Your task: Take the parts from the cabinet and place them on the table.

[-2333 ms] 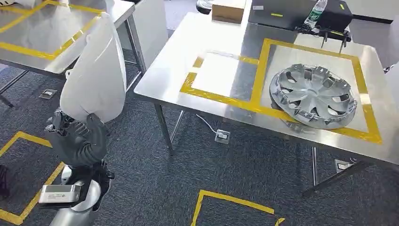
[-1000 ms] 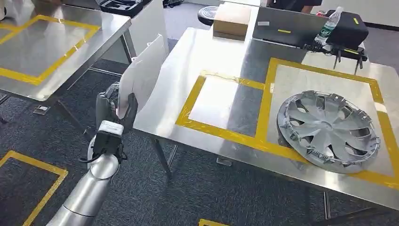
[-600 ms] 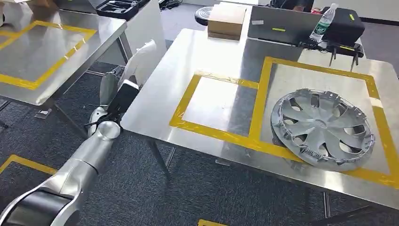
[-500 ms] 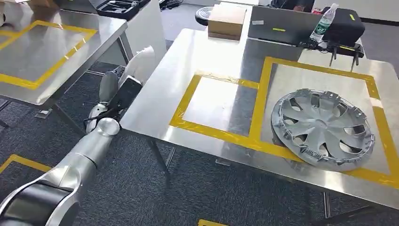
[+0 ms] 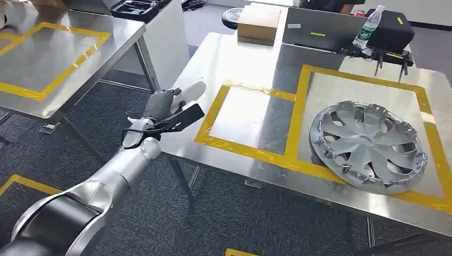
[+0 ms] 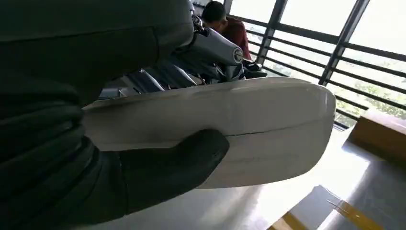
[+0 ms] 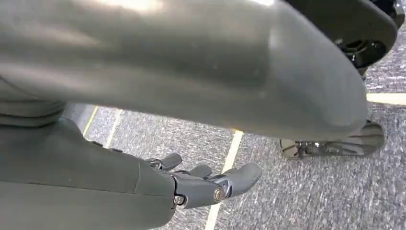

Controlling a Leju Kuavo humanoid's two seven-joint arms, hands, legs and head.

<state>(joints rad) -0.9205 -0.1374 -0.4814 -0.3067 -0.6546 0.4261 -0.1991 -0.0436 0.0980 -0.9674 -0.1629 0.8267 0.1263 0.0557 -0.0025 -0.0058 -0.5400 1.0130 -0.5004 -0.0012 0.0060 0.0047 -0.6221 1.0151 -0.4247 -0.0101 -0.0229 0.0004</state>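
My left robot hand (image 5: 160, 106), clamped on the white panel (image 6: 215, 129), hovers at the worktop (image 5: 250, 58) near-left edge, where an early release could drop it.

At the tabletop's far edge I see a cardboard box (image 5: 258, 24), a grey laptop (image 5: 319, 29), a water bottle (image 5: 366, 28) and a black case (image 5: 393, 31); a second steel table (image 5: 58, 50) stands left.

Head view high above table (image 5: 256, 69), wrist views close
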